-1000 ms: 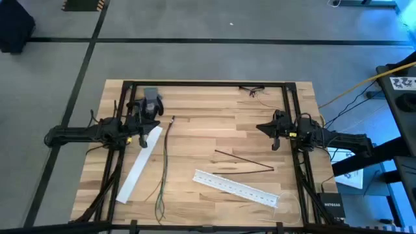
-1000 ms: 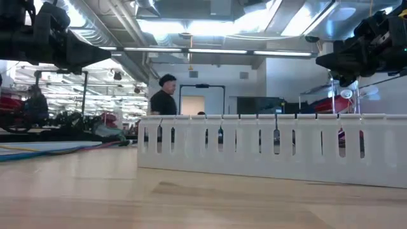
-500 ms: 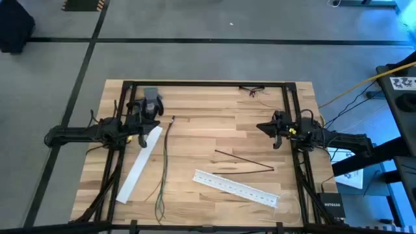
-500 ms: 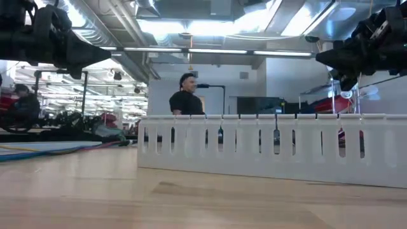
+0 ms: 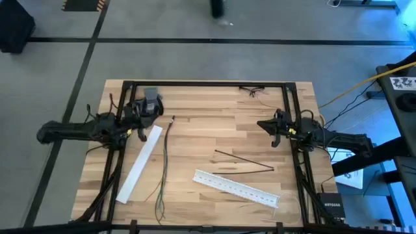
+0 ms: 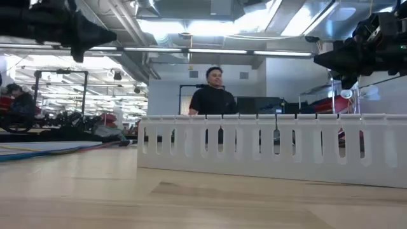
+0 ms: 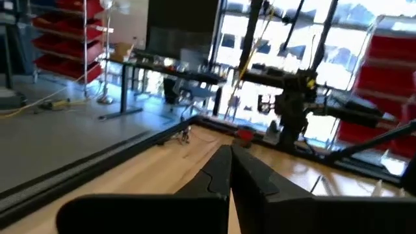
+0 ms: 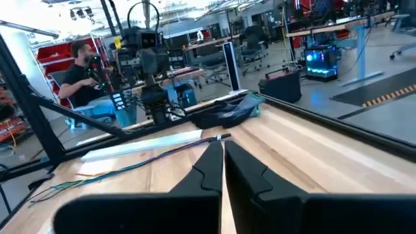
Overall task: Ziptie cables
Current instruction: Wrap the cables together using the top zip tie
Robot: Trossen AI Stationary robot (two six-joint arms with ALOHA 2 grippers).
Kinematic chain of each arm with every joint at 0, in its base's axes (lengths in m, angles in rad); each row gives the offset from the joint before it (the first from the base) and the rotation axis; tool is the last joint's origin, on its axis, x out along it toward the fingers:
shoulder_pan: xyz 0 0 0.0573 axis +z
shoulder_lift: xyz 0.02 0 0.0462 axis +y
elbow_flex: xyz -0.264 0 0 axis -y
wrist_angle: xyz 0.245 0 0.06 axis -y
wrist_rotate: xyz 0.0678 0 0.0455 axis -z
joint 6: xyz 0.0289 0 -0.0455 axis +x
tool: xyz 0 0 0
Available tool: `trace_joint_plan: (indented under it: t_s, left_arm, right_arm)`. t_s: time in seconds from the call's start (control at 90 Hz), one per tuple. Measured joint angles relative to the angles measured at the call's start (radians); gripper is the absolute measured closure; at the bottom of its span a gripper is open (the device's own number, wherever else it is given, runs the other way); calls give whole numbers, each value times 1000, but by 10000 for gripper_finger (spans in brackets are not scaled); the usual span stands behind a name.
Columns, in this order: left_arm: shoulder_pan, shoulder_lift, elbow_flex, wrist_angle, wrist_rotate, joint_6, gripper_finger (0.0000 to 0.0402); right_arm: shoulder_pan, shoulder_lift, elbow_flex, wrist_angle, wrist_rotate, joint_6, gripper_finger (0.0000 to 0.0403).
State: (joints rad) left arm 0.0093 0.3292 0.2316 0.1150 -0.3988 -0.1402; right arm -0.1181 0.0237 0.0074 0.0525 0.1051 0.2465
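The left claw (image 5: pixel 144 112), fingers pressed together and empty, has drawn back toward the left edge, the right claw (image 5: pixel 273 127) hangs likewise closed and empty at right, and the cables (image 5: pixel 164 162) lie untouched at lower centre-left, so I judge tying hasn't begun.

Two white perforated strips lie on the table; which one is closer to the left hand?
The steeply slanted white strip beside the cables; its upper end lies just below the left hand. The other strip lies toward the right side.
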Motion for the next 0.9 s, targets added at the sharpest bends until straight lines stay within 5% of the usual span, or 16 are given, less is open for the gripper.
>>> trace_joint_plan:
  t_s: [0.433,0.711,0.9]
  left_arm:
    - [-27,634,353,5,2,-19,402]
    - [-70,834,442,8,31,-74,401]
    - [-111,903,442,2,33,-92,401]
  right_arm:
    - [0,0,0,-4,-4,-72,393]
    - [0,9,0,2,-81,-95,393]
    - [0,145,0,115,-119,-52,393]
